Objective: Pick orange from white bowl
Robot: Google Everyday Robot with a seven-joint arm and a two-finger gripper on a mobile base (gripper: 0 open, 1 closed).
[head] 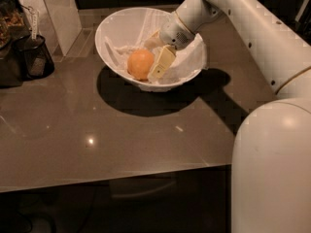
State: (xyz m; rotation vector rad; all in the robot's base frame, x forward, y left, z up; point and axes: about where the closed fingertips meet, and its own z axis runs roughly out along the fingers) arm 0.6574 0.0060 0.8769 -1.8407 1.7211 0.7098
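Note:
The orange (pixel 139 63) lies inside the large white bowl (pixel 112 27), on the crumpled white paper lining, towards the bowl's front. My gripper (pixel 156 51) reaches into the bowl from the right and is open. One cream finger (pixel 162 63) lies against the orange's right side. The other finger (pixel 153 37) stands just behind and to the right of the orange. The jaws are spread and are not closed on the fruit.
The bowl stands at the back of a glossy brown table (pixel 97 144). A dark container (pixel 33 57) and other items stand at the far left, with a white panel (pixel 58 13) behind. My white arm and base (pixel 272 144) fill the right side.

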